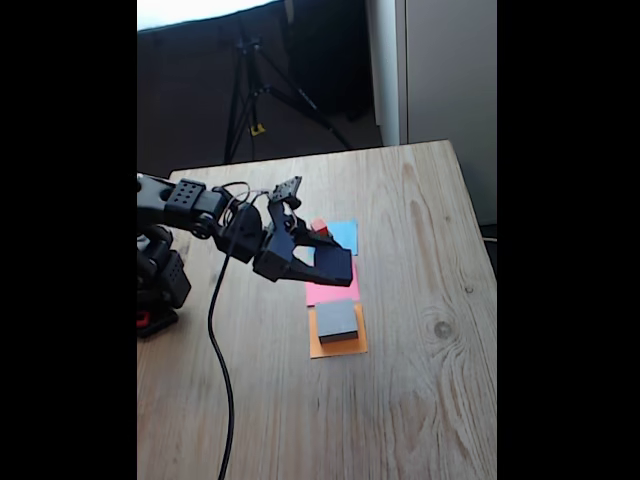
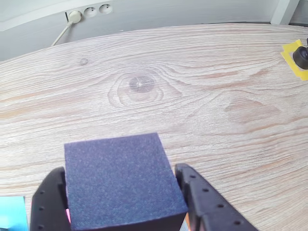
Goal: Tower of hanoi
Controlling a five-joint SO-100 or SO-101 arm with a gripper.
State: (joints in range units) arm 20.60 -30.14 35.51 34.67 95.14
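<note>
— Location of the blocks?
— Dark block (image 2: 120,180) clamped between the fingers (image 2: 204,202), lifted over the pink paper (image 1: 335,290). Grey block (image 1: 337,320) sits on the orange paper (image 1: 338,345); red cube (image 1: 319,227) on the blue paper (image 1: 345,236).
— Surface?
— Wooden bench (image 1: 420,380).
</note>
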